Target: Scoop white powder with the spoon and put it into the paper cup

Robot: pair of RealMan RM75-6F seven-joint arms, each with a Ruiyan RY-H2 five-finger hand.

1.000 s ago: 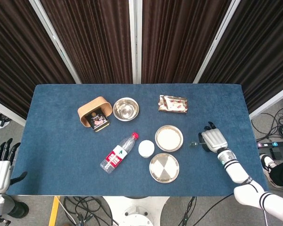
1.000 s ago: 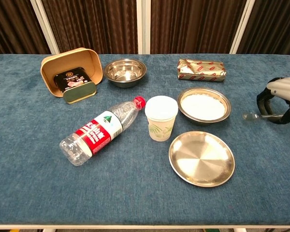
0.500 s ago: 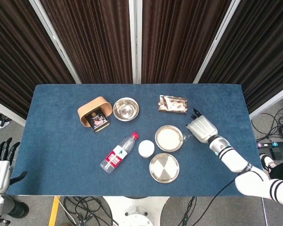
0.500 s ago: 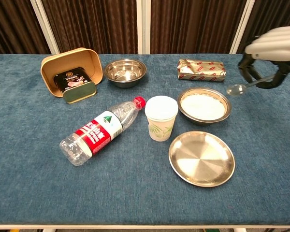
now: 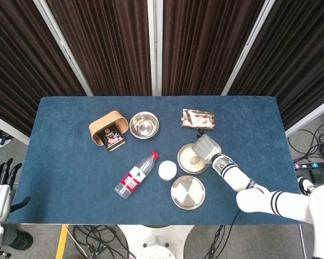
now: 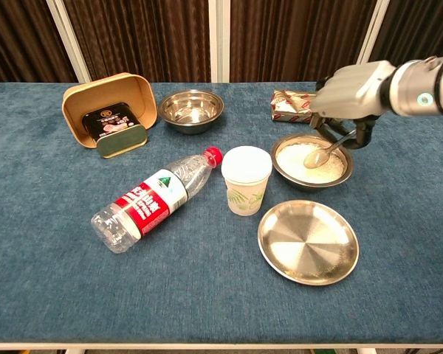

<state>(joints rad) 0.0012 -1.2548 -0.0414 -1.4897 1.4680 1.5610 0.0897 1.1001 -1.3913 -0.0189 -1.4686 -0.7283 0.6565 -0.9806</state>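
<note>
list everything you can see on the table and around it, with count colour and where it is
table: 1, blue cloth, in the middle of the head view
powder bowl: 1, steel, white powder inside, right of centre
spoon: 1, metal, tip in the powder
paper cup: 1, white, centre, upright
flat plate: 1, steel, in front of the powder bowl
empty bowl: 1, steel, back centre
water bottle: 1, clear, red label and cap, lying left of the cup
tan box: 1, back left, on its side
foil packet: 1, gold and red, back right
right hand: white, holds the spoon
left hand: black and white, off the table's left edge

Head view looks straight down from high up; chest view — low, close, facing forward — shares the bench (image 5: 59, 178).
</note>
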